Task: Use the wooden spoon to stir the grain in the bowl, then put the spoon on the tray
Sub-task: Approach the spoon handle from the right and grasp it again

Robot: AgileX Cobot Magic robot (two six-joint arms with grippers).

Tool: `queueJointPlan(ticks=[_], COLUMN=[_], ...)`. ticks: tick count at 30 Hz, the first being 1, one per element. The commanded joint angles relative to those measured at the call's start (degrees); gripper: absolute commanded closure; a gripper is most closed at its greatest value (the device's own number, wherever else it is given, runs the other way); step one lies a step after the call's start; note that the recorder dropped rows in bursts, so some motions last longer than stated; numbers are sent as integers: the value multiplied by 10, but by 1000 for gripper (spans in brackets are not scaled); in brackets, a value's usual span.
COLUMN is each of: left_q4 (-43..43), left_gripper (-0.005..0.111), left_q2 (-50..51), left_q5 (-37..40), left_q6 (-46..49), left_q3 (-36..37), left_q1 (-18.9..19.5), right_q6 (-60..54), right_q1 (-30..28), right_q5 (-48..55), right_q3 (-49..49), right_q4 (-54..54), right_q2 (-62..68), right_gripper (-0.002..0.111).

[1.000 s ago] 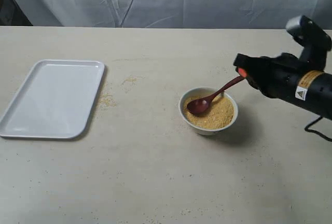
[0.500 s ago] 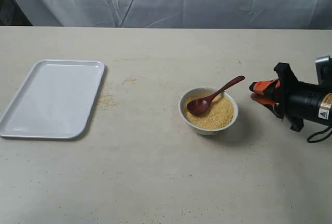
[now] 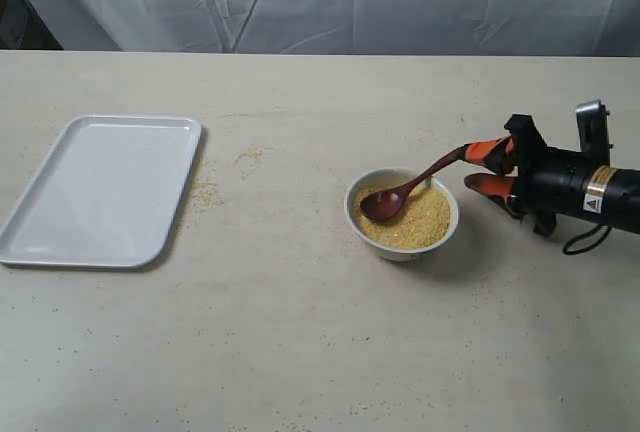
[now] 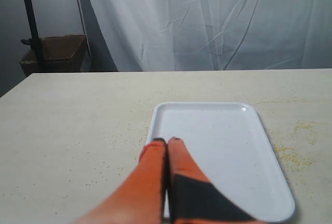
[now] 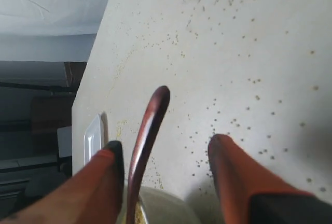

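The right gripper (image 3: 472,165) hangs low over the worktop (image 3: 300,332) with its jaws spread, one on either side of the tip of the spoon (image 3: 410,184). It has not closed on the handle. In my right wrist view the handle runs up between the two orange fingers (image 5: 233,177), close against one and well apart from the other. I cannot tell whether it touches the near one.

The spoon leans on the rim of the bowl (image 3: 400,250), its head lying on the grain (image 3: 420,220) and its handle angled up and out toward the right arm. The bowl stands right of the middle of the worktop, well apart from the tray (image 3: 100,187) at the left. Nothing lies on the tray. Loose grain (image 3: 205,193) is scattered on the worktop beside the tray's nearer edge.

The left gripper (image 4: 166,141) is clenched on nothing, its fingers pressed together and pointing toward the tray. It does not show in the exterior view.

I judge the task to be at a grasp. The spoon must first be taken. Whether the stirring has been done I cannot read from the mound. The carry across to the tray and the set-down there are plainly left to do.
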Motion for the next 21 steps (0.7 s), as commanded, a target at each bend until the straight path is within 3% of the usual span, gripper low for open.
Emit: queueJointPlan(ticks=[1, 8, 21], left_q4=[0, 0, 0], left_gripper=[107, 107, 107], left_q2=[-3, -3, -3], left_q5=[-4, -4, -4], left_q6=[-1, -1, -1], left_q3=[1, 1, 1], left_q1=[0, 0, 0], right_q6=[-1, -10, -19], right_q1=[34, 80, 80], right_q5=[-8, -8, -53], right_q3=[-18, -39, -38], right_q4=[39, 115, 186], right_q2=[18, 37, 40], right_gripper=[57, 60, 65])
